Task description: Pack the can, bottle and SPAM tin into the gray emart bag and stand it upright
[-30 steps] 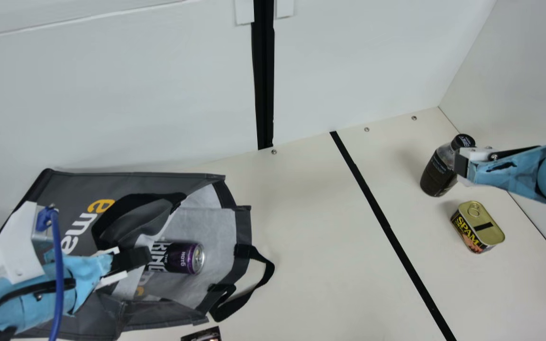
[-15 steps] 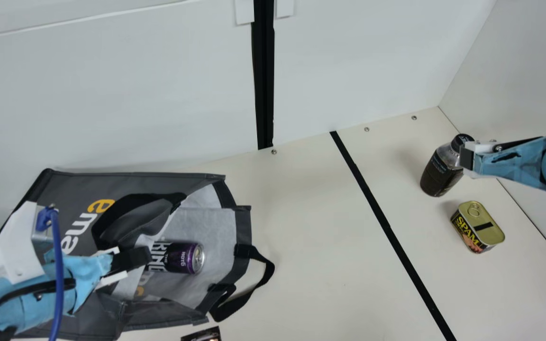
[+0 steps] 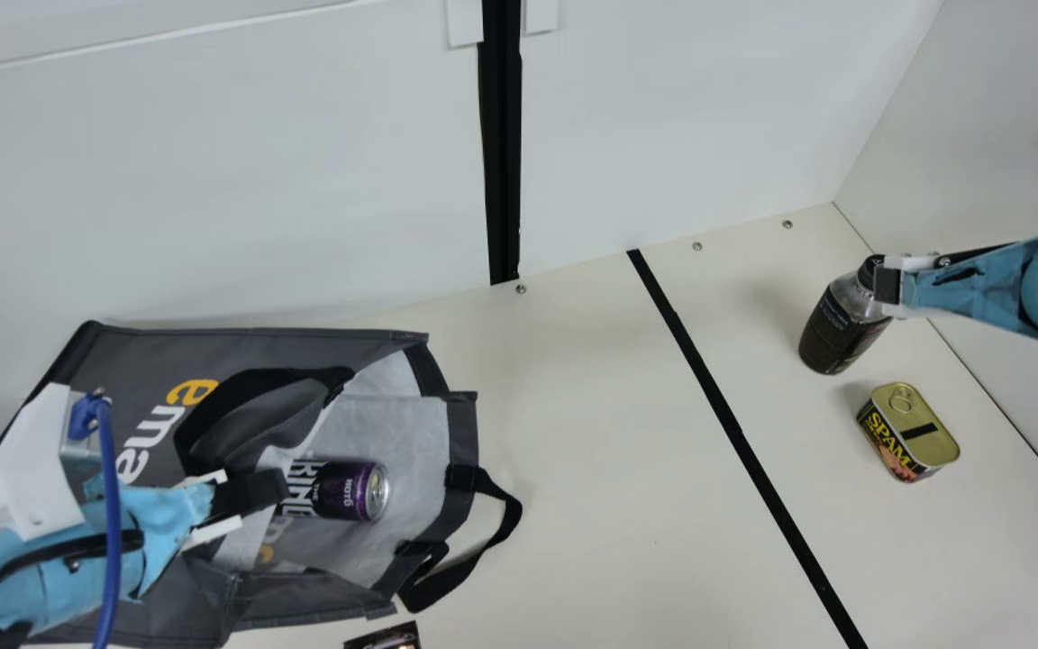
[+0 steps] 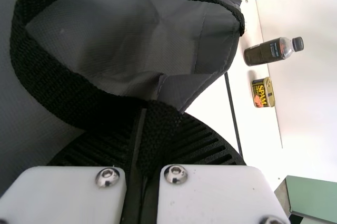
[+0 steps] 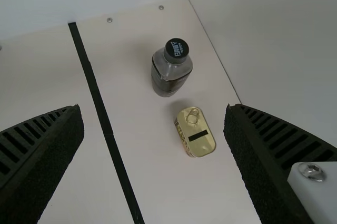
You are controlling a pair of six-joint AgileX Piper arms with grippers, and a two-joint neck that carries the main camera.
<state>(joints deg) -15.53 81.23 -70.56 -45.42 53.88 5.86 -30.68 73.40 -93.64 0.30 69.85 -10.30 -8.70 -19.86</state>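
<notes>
- Left gripper (image 3: 253, 491): clenched on the black strap (image 4: 159, 129) of the gray bag (image 3: 132, 361), which lay on its side on the table (image 3: 591, 451).
- Can (image 3: 352, 491): on its side, seemingly inside the bag's open mouth.
- Right gripper (image 3: 888, 287): released, fingers spread wide, nothing between them, above the table by the bottle.
- Bottle (image 3: 830, 338): upright on the table.
- SPAM tin (image 3: 915, 433): on the table near the bottle, lid up.

The main view is looking down over both pairs of jaws; wrist views, close behind theirs, are sharing bottle (image 3: 834, 332) and tin (image 3: 908, 433) beyond.
</notes>
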